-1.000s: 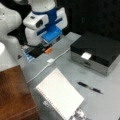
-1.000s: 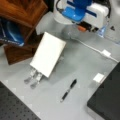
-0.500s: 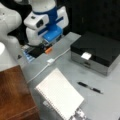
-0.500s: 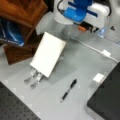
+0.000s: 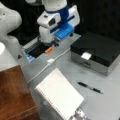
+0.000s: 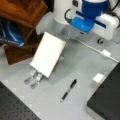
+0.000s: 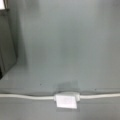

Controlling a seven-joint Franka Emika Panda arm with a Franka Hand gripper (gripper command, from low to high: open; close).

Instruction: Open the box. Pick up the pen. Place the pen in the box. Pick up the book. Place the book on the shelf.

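1. While the box stays closed at a front view's right, its black lid down and a white tag on the front edge, the pen lies on the grey table just in front of it, its long axis running from upper left to lower right. The book leans tilted on a metal stand, beside the brown shelf at the left. The gripper hangs under the white and blue arm near a small tray; its fingers are apart.

2. In a front view the pen points from lower left to upper right, between the book and the box, which is cut off at the right edge. The shelf stands at top left. The gripper is hard to make out.

3. The wrist view shows the table and a white cable with a small white block; the fingers do not show.
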